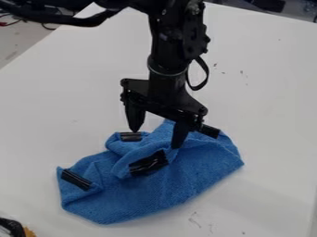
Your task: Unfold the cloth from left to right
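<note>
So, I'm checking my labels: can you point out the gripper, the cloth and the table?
Gripper (156, 139): camera view, midway between its fingertips.
Cloth (136, 201): camera view, blue fabric near its lower edge.
Table (266, 88): camera view, its white top.

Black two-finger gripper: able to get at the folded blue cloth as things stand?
Likely yes: the gripper hangs open over the far part of the cloth, with nothing visible blocking its way down.

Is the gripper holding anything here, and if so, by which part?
Nothing is held: the gripper is open over the blue cloth, its fingers apart.
</note>
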{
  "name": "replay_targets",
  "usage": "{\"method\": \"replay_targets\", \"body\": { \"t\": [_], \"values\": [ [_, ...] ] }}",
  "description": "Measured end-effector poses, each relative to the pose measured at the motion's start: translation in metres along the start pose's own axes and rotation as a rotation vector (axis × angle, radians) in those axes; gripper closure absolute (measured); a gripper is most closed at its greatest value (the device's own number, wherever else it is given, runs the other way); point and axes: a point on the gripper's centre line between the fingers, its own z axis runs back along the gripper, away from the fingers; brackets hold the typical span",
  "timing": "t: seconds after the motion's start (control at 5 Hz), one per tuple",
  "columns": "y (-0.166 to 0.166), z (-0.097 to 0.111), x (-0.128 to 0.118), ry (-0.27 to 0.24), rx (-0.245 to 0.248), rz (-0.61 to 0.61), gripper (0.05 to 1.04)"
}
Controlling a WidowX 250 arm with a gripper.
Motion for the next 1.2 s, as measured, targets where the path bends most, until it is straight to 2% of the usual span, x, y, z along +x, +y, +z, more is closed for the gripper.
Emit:
{"method": "replay_targets", "body": {
  "t": [0.4, 0.8, 1.0, 1.2],
  "values": [
    [0.007, -0.009, 0.0, 0.031, 0.002, -0.012, 0.083],
    [0.046, -0.001, 0.027, -0.01, 0.028, -0.037, 0.083],
    [0.056, -0.019, 0.026, -0.003, -0.014, -0.005, 0.083],
    [0.052, -0.038, 0.019, 0.013, -0.051, 0.0, 0.083]
  ]
}}
